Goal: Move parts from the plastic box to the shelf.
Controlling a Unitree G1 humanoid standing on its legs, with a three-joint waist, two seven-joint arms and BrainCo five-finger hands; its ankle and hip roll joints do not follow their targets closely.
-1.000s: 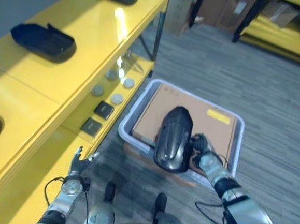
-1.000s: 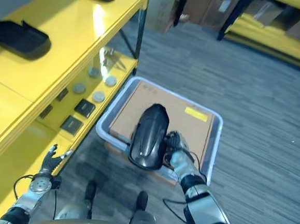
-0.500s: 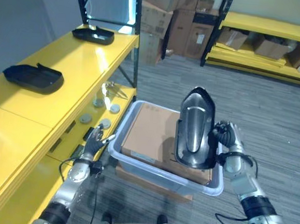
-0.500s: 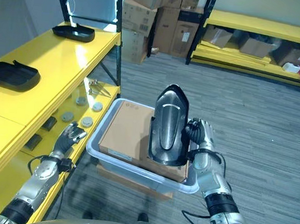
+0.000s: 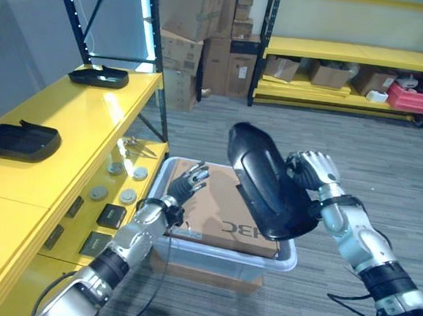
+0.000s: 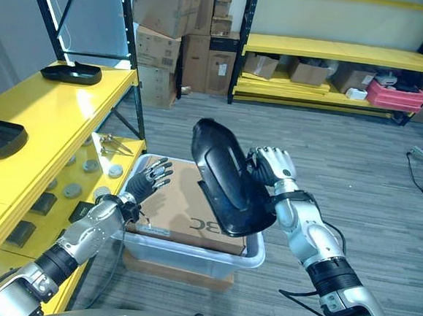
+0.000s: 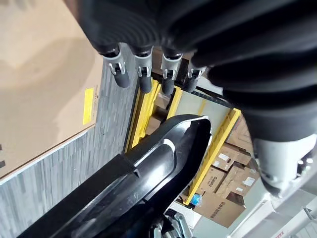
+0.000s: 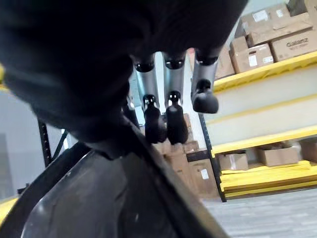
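One right hand (image 6: pixel 269 165) (fingers curled round its edge) carries our black part (image 6: pixel 228 180); we risk it slipping while the left hand (image 6: pixel 148 179) hangs open.

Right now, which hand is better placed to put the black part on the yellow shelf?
The right hand: it already grips the black part above the plastic box. The left hand is open and holds nothing.

cardboard sheet (image 6: pixel 185 211) partly behind black part (image 6: pixel 228 181)
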